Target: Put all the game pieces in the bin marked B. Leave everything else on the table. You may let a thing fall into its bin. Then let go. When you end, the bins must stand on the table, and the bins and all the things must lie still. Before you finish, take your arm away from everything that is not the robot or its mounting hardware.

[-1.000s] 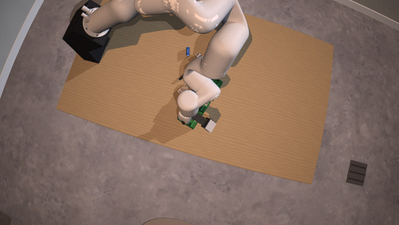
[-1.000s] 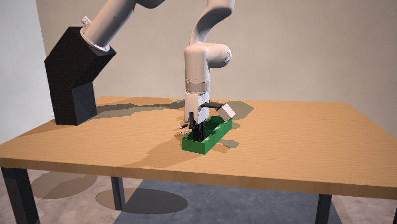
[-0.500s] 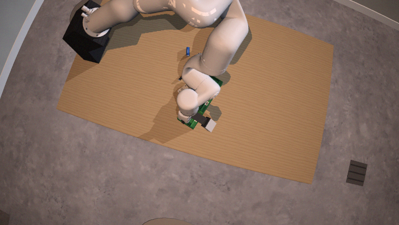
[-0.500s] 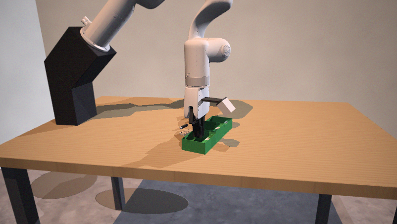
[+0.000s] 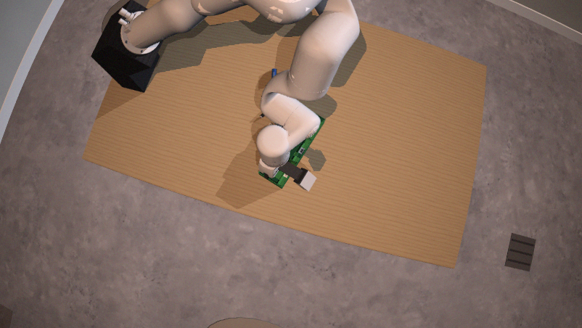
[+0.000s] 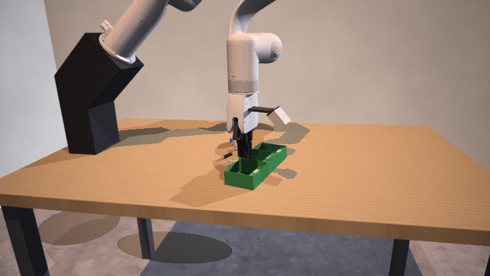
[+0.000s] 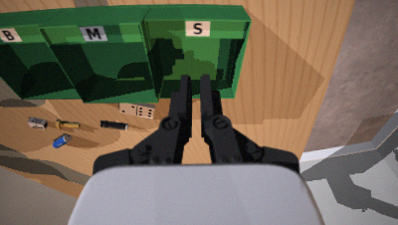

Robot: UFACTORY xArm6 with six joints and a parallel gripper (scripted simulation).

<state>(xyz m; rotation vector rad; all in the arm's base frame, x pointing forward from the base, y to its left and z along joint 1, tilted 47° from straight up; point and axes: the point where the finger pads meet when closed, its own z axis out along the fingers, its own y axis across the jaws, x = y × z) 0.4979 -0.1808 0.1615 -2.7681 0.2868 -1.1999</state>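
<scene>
A green tray of three bins stands on the table [image 6: 255, 164]. In the wrist view the bins are labelled B [image 7: 25, 65], M [image 7: 95, 60] and S [image 7: 199, 50]. All three look empty as far as I see. A tan domino with dots [image 7: 136, 110] lies flat on the table beside the tray's side, by bin M; it also shows in the exterior view [image 6: 226, 163]. My gripper [image 7: 195, 89] hangs above the near wall of bin S, fingers close together with nothing seen between them. In the exterior view the gripper [image 6: 244, 152] sits over the tray's left rim.
Beside the domino lie a black cylinder [image 7: 113, 124], a small brass-coloured piece [image 7: 67, 124], a small grey piece [image 7: 37, 122] and a blue cylinder [image 7: 62, 140]. The arm's black base [image 6: 89, 96] stands at the table's far left corner. The table edge lies right of bin S.
</scene>
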